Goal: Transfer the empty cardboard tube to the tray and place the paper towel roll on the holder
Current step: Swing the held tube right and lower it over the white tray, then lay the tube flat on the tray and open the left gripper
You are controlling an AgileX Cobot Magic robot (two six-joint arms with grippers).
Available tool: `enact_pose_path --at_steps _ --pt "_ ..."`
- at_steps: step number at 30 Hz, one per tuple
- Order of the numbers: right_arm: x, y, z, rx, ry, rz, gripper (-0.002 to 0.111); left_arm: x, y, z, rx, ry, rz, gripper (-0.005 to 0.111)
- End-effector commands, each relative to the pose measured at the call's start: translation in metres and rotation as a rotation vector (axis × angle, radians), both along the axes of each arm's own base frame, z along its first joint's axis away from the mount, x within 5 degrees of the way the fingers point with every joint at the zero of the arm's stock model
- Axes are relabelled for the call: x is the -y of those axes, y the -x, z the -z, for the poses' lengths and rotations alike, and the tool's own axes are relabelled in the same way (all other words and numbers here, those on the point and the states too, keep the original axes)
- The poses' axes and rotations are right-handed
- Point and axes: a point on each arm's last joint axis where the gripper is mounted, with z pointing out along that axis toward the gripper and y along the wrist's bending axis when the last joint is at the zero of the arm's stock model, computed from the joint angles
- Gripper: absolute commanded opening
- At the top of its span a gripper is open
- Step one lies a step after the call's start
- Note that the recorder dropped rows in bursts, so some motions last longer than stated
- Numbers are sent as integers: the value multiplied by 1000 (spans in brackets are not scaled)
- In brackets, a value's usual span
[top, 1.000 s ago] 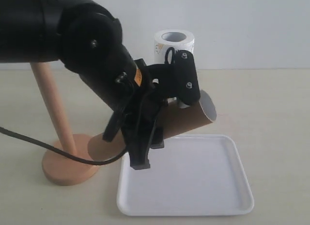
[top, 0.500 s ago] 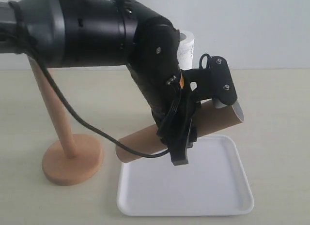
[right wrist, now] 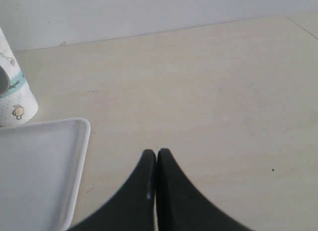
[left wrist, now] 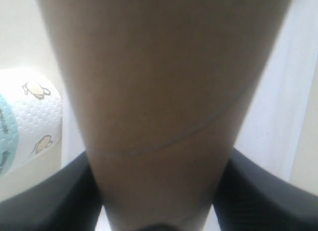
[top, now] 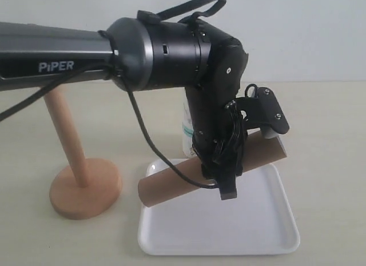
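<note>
Tray [top: 251,231]: nearest the camera, white, with nothing lying flat in it yet.
Empty cardboard tube [top: 171,189]: slanted over the tray, its left end low by the tray's left rim and its right end raised; whether it touches the tray cannot be told.
Left gripper [top: 227,177]: clamped across the tube's middle.
Right gripper [right wrist: 156,191]: fingers pressed together, holding nothing, over bare table beside a tray corner.
Holder [top: 86,189]: left of the tray, post bare.
Paper towel roll [left wrist: 25,116]: upright beyond the tray, mostly hidden behind the left arm.
Progress: the tube is off the holder but not released; the roll step is untouched.
Change: compared with half a second ago, the tube hangs lower, closer to the tray, and the arm now covers the roll's top.
</note>
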Motion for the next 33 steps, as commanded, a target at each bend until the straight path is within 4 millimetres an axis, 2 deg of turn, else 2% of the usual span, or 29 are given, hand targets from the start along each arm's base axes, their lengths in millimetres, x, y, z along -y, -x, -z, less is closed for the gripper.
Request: enact_pose_path --at_steps 1,7,14,33 --pt "0 0 -1 10 6 5 0 8 0 7 -43 -39 -13 4" --pt "0 0 -1 10 6 5 0 15 -1 26 -73 -92 27 4" --pt "0 0 -1 10 6 5 0 22 8 26 -62 -103 127 4" --pt "0 0 -1 10 6 5 0 23 7 32 -61 -121 161 4"
